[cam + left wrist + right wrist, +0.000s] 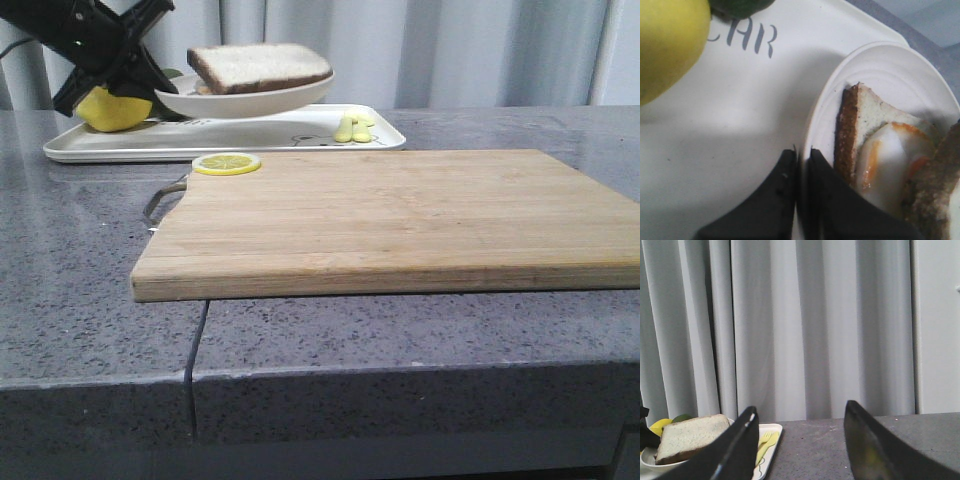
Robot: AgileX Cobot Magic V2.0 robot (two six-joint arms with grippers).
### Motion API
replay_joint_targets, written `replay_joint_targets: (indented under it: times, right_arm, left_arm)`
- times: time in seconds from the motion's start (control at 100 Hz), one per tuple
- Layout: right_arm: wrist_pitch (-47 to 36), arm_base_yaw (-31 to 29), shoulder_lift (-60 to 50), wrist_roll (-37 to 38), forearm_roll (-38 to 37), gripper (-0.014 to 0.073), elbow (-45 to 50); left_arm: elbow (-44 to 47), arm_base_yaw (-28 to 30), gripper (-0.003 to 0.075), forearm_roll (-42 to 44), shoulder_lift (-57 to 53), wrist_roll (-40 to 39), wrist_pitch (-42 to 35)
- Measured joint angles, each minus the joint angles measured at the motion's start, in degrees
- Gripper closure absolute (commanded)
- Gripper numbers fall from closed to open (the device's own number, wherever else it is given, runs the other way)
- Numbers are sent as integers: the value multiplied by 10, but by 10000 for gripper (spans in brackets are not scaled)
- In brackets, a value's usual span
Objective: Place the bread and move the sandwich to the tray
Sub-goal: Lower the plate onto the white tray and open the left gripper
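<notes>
Left gripper (801, 165) is clamped on the rim of the shallow white dish (250, 101), its two black fingers (782, 200) pressed close together with the thin rim pinched between them. From the front, that dish hangs in the air above the tray (220, 140), tilted slightly, with the black left arm (95, 45) reaching in from the upper left. On the dish sits the sandwich (258, 66): a thick slice of white bread with a dark brown crust lies on top, and the left wrist view shows the fried egg (890, 160), white with orange streaks, between brown-crusted slices. The tray is a flat white rectangle at the back left of the grey stone counter (90, 320), with grey lettering printed on its floor. A yellow lemon (113, 110) sits at the tray's left end just beside the gripper, and a pale yellow fork (353, 128) lies near its right end. Nearer the camera a large wooden cutting board (400, 220) lies on the counter, with a lemon slice (227, 163) resting on its back left corner. Right gripper (800, 450) is well apart from all of this, its dark fingers spread wide with nothing between them, facing the grey curtain (805, 325).
</notes>
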Motion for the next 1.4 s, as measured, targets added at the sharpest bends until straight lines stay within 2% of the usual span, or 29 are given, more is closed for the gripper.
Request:
replay_joint_targets:
  times: [0.46, 1.18, 1.281, 1.401]
  right_arm:
    - [0, 0, 0, 0, 1, 193, 0]
    - [0, 0, 0, 0, 1, 193, 0]
    - [0, 0, 0, 0, 1, 193, 0]
    - [0, 0, 0, 0, 1, 193, 0]
  left_arm:
    - [-3, 0, 740, 27, 25, -12, 1]
    - [-3, 0, 734, 22, 34, -17, -12]
    - [-3, 0, 680, 21, 34, -17, -12]
    - [-4, 0, 546, 17, 34, -18, -10]
